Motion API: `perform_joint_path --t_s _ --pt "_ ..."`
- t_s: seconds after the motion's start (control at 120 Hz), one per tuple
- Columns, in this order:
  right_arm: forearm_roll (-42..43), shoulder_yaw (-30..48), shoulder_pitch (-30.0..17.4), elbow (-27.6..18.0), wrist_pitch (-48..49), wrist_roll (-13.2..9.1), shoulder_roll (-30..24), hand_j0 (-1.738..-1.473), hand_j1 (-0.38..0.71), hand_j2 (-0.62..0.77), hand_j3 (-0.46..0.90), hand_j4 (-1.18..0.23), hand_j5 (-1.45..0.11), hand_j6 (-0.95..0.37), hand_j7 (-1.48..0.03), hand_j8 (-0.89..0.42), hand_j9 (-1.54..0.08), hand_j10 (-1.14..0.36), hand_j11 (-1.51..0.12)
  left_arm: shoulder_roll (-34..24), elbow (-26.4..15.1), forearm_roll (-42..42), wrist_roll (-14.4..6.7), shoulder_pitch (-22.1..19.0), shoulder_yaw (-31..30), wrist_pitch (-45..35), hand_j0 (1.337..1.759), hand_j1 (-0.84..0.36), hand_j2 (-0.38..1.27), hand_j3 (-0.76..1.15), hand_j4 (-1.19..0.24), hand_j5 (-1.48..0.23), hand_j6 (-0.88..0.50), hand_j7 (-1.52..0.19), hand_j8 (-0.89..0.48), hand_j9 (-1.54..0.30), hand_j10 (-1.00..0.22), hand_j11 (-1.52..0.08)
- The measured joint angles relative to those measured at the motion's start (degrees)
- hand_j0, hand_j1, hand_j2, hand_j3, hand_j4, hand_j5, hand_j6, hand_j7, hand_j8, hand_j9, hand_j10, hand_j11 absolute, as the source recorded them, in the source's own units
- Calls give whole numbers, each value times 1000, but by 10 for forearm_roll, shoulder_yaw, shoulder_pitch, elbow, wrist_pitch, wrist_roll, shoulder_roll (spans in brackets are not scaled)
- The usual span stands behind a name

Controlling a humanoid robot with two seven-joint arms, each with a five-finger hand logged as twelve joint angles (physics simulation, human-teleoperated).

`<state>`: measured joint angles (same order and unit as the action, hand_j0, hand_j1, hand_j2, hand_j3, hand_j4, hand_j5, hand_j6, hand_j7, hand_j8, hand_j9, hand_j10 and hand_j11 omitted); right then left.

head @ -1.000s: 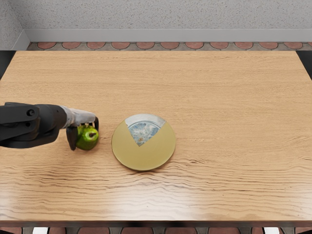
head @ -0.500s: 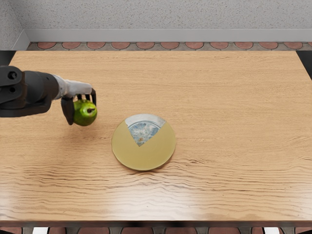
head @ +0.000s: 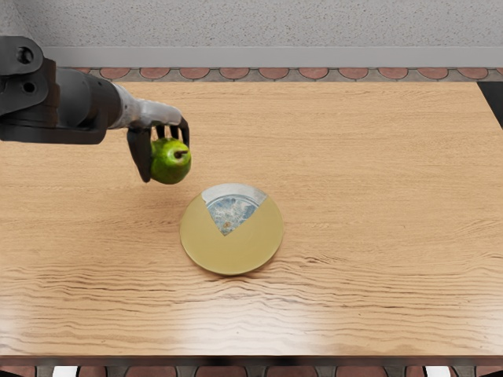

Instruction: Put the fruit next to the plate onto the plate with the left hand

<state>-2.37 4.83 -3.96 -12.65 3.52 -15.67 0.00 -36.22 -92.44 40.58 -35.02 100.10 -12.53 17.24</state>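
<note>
The left robot hand (head: 161, 145) is closed around a green pear (head: 171, 160), the fruit of the task. Its dark fingers (head: 174, 129) curl down over the top of the pear and the thumb (head: 142, 159) runs down its left side, so the fruit sits pinched between them with its right and lower face showing. A small brown dimple, stem or blossom end, faces the picture's right on the pear's upper flank.

The left arm (head: 59, 98) comes in from the picture's left edge, high in the frame: a thick black forearm, then a pale grey wrist section just before the robot hand.

The pear is not on the plate (head: 236, 253). It is held up and to the left of it in the picture, near the plate's far left rim but apart from it, with bare wood showing between them. The plate lies flat on the bench (head: 369, 173), a little left of the middle. It is round and mustard yellow, with a pale blue-grey wedge at its far side bearing a mottled print too small to read.

The bench is light wood with strong grain, wavier and darker toward the near edge. Beyond its far edge run reddish scalloped floor tiles (head: 275, 73) and a speckled grey wall (head: 275, 23)
</note>
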Motion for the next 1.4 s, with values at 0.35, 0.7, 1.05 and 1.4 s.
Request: perform_joint_path --t_s 0.35,0.7,1.05,1.4 --pt "0 0 0 -1 0 -1 0 -1658 -314 -6 0 -29 -38 -29 -38 -29 -38 -29 -38 108 38 -27 0 -8 -2 -10 1655 -253 225 0 -302 -818 -246 -816 -392 -794 -579 -796" --pt "0 0 0 -1 0 -1 0 -1658 -314 -6 0 -29 -38 -29 -38 -29 -38 -29 -38 190 87 -27 0 -26 -26 -34 1654 -257 221 0 -292 -837 -228 -846 -371 -819 -596 -821" --pt "0 0 0 -1 0 -1 0 -1658 -314 -6 0 -29 -38 -29 -38 -29 -38 -29 -38 201 104 -63 0 -25 -31 -47 1657 -92 119 0 -277 -546 -242 -552 -303 -538 -401 -539" --pt "0 0 -1 -1 0 -1 0 -1658 -314 -6 0 -29 -38 -29 -38 -29 -38 -29 -38 201 105 -77 0 -13 -29 -49 1658 18 64 0 -261 -371 -254 -372 -266 -370 -283 -370"
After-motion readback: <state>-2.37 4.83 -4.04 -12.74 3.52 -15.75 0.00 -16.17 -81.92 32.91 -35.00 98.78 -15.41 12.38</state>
